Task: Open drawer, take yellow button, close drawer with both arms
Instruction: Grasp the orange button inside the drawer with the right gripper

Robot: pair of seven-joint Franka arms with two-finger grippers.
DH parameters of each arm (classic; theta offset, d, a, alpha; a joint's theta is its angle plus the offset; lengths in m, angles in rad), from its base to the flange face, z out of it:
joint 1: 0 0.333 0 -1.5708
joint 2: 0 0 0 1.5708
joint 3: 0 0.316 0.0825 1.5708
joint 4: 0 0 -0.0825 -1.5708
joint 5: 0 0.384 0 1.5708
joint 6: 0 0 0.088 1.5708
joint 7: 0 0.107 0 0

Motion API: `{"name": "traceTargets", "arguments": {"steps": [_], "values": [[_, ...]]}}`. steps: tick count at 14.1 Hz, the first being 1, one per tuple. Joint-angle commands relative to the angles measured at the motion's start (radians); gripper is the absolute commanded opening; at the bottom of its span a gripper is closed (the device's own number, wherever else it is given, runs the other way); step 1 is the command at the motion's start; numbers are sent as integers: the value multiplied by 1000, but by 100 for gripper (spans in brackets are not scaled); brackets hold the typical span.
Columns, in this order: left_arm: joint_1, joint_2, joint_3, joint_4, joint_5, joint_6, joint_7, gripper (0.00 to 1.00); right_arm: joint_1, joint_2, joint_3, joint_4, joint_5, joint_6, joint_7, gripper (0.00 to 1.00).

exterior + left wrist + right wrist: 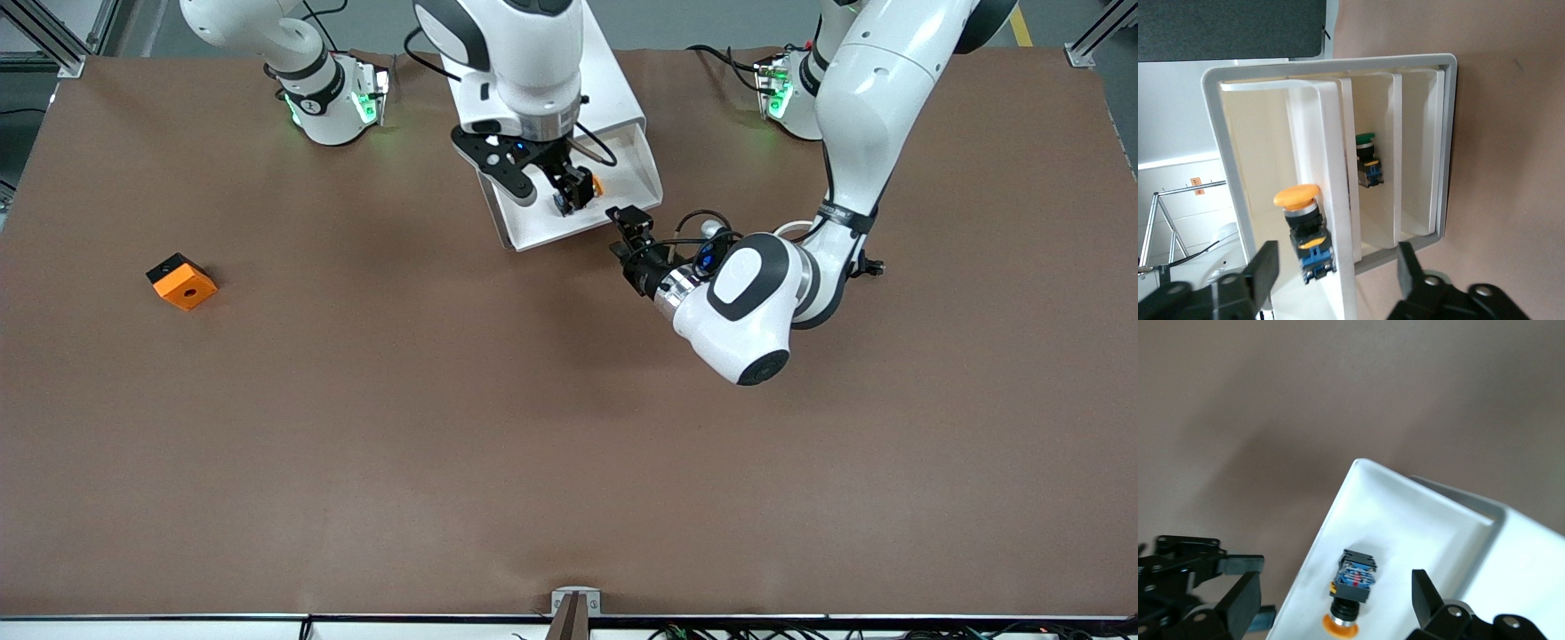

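Above the button [1353, 587], right gripper [1331, 597] agape.

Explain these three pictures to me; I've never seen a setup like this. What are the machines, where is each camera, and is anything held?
Two white robot arms work at a brown table. One picture looks down from across it; the others come from wrist cameras. The drawer of a white cabinet stands pulled out, the button lying in it. The right gripper hangs open over the button, holding nothing. The left gripper is open in front of the drawer. An orange block lies toward the right arm's end.
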Motion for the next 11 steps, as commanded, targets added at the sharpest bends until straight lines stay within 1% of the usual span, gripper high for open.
{"name": "traceTargets", "arguments": {"steps": [1,4,7,9,11], "values": [[12,12,1,59,-7,-7,0,100,35,2,-11,-55,13,57,70,100],[45,7,3,104,1,-10,60,100,53,42,-10,-57,14,59,167,100],[62,-19,1,113,111,-13,265,100,72,69,-10,-59,37,58,244,100],[68,-31,4,116,131,-1,301,100,73,89,-10,-59,48,59,249,100],[70,-31,44,139,160,3,316,100,73,105,-11,-63,48,59,249,100]]}}
